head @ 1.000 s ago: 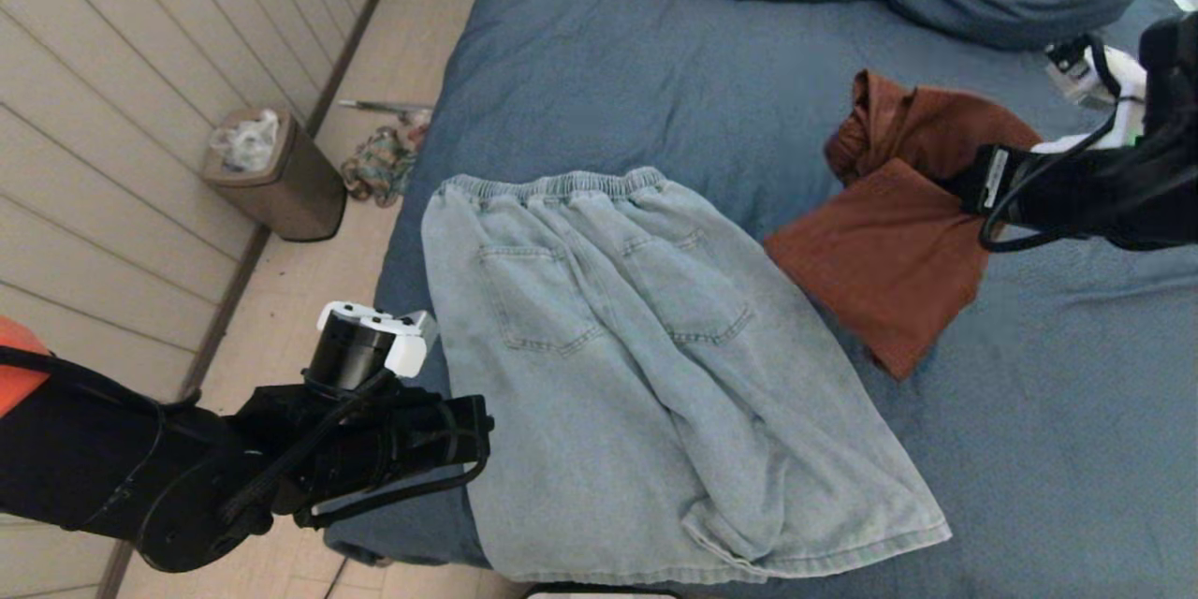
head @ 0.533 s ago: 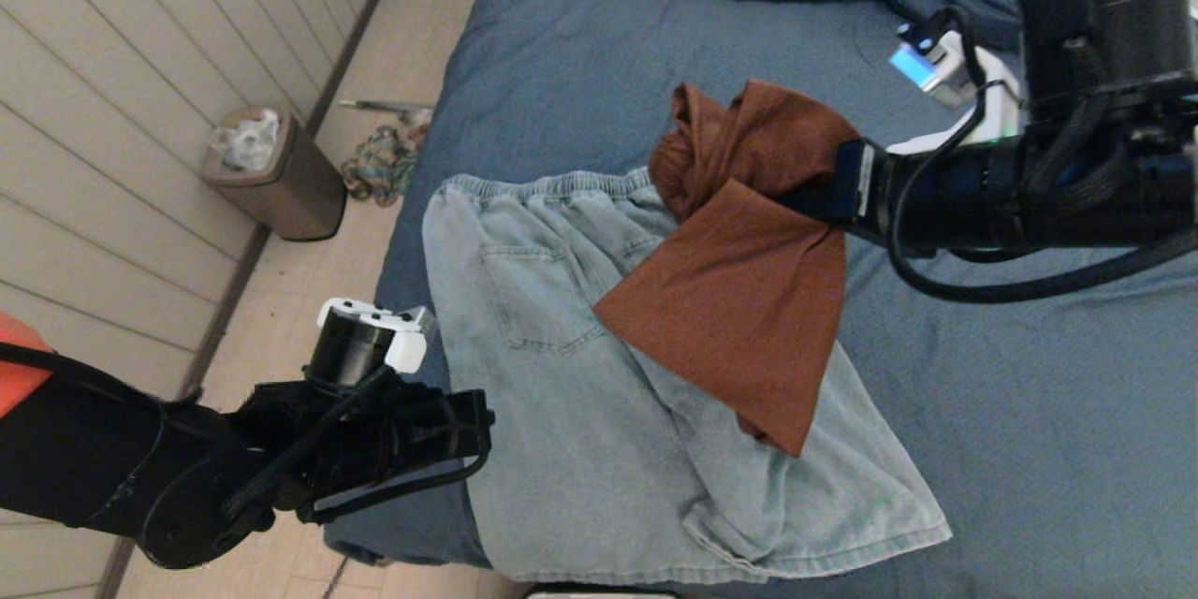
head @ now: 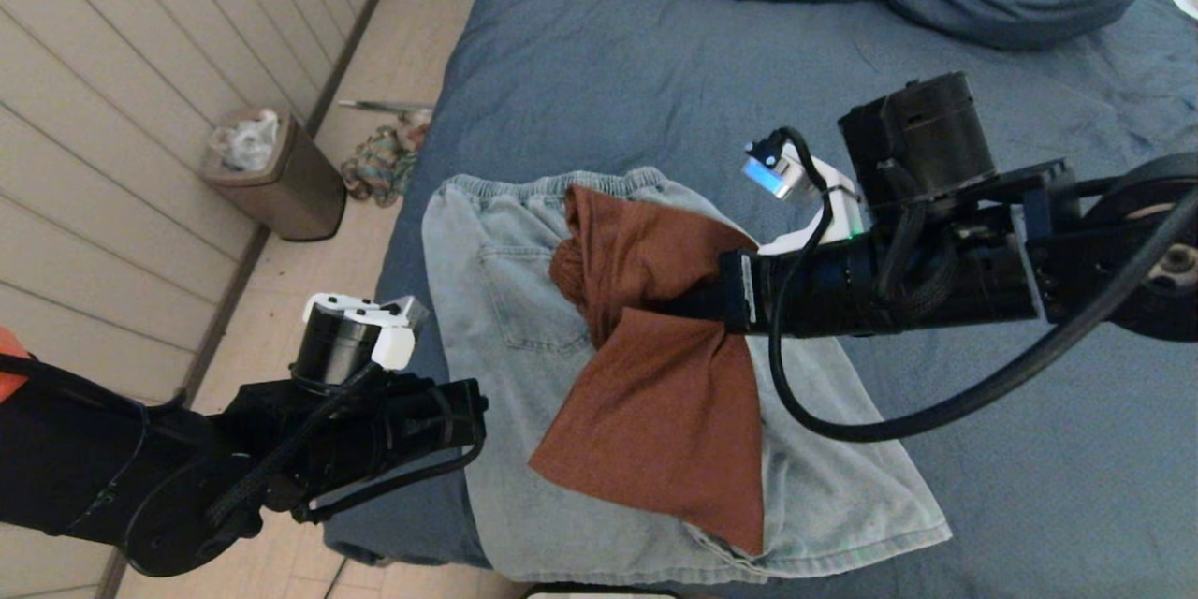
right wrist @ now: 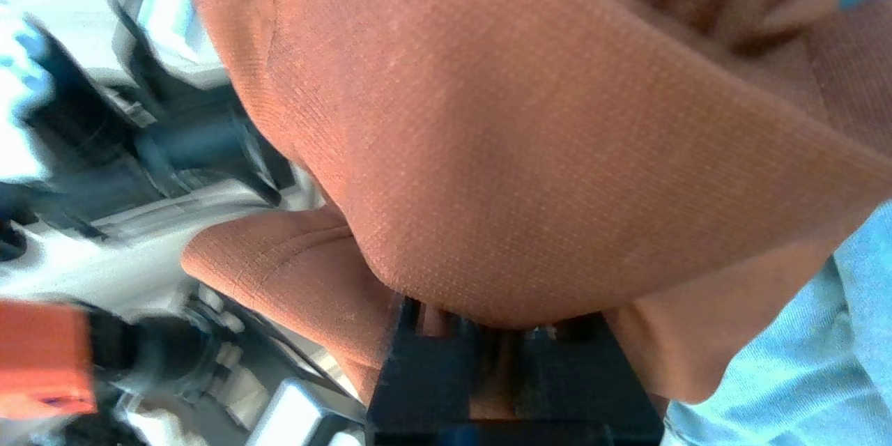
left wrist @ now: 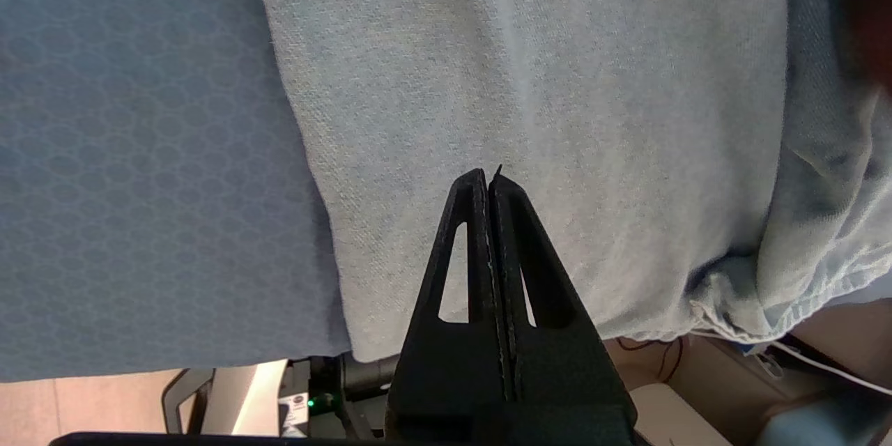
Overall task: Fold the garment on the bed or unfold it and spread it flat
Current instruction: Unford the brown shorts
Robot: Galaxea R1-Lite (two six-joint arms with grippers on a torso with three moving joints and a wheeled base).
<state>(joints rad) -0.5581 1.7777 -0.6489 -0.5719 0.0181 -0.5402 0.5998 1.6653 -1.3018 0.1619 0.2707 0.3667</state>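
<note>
Swung leftward, right gripper [head: 688, 304] grips the bunched brown garment [head: 655, 393] above spread jeans [head: 524, 299]; left gripper [left wrist: 490, 185] shut, empty; folding remains.

Right gripper [head: 697, 304] swung across the bed [head: 608, 65] with the rust-brown garment [head: 655, 393] bunched in its fingers. Garment was beside the light denim shorts [head: 524, 318], now hangs from the fingers over them, covering their middle and right pocket.

Rust-brown garment [head: 655, 393], light-blue denim shorts [head: 524, 318]
</note>
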